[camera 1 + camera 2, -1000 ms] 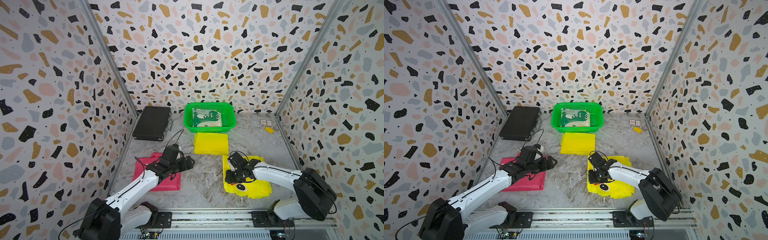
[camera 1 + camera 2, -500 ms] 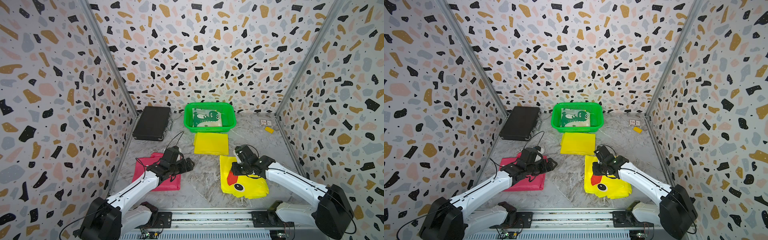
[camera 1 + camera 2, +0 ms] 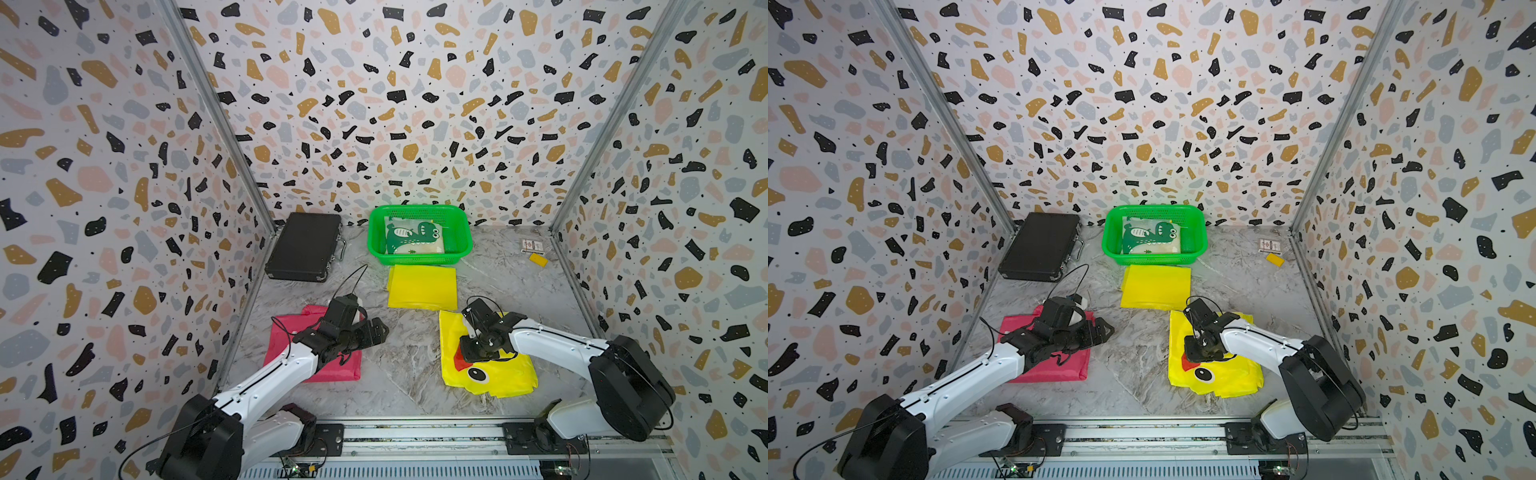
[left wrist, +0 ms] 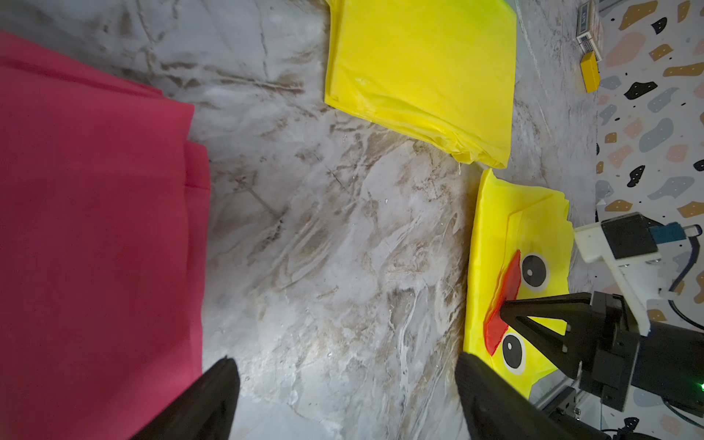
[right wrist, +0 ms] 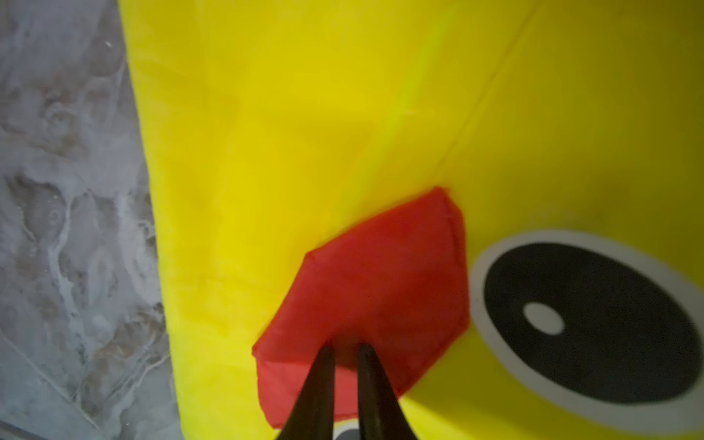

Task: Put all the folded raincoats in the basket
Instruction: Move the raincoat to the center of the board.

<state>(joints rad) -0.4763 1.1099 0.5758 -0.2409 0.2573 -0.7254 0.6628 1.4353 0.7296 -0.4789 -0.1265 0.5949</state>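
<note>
Your right pincer nearly shut right at the glossy yellow duck-faced folded raincoat, well apart from the perforated green plastic basket, your left pincer splayed wide

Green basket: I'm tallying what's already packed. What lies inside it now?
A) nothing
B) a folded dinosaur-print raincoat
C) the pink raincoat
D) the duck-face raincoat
B: both top views show the dinosaur-print raincoat, pale with a green dinosaur, lying flat inside the green basket.
</note>
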